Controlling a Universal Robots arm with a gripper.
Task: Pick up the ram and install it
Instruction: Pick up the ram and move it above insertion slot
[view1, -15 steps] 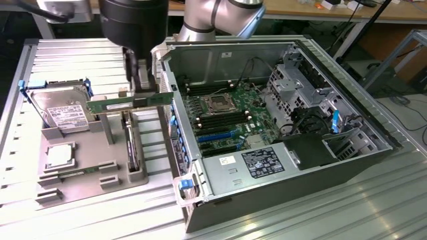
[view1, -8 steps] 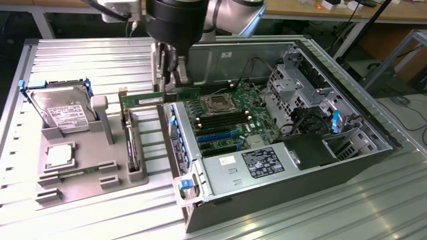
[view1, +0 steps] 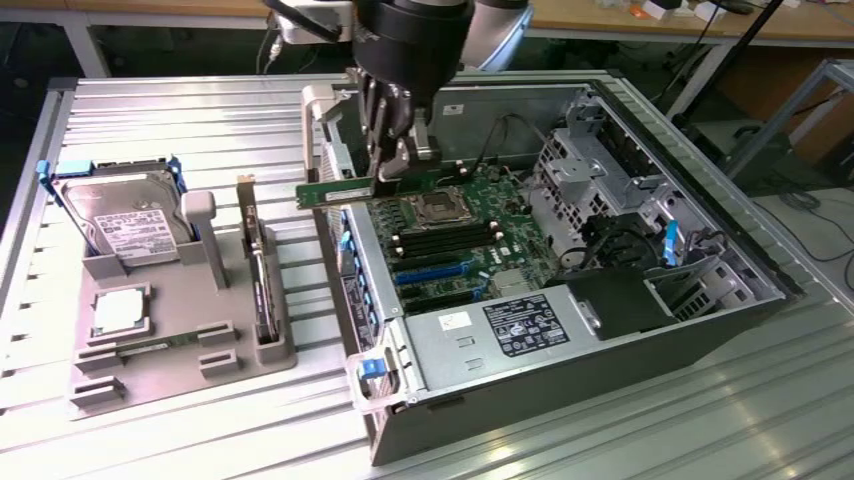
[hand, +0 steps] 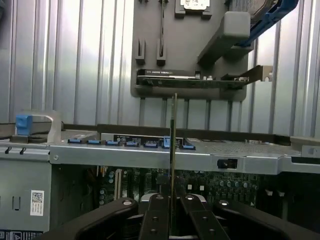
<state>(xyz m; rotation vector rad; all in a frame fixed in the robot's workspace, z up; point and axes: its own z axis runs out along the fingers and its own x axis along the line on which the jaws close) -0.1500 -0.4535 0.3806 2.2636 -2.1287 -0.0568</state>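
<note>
My gripper (view1: 396, 172) is shut on the ram (view1: 344, 191), a long thin green stick held level and on edge over the open computer case (view1: 561, 300). The stick hangs above the case's left wall and the motherboard (view1: 467, 250), close to the processor socket (view1: 435, 208) and the black memory slots (view1: 434, 240). In the wrist view the ram (hand: 173, 145) shows edge-on as a thin line rising from between my fingers (hand: 156, 220), with the motherboard below it. A second, similar stick (view1: 140, 347) lies in the grey holder tray (view1: 174, 375).
On the exterior view's left, the grey tray also carries a hard drive (view1: 123, 215), a silver processor chip (view1: 120, 308) and an upright card with a metal bracket (view1: 256, 270). Drive cages (view1: 601, 190) and the power supply (view1: 527, 325) crowd the case interior.
</note>
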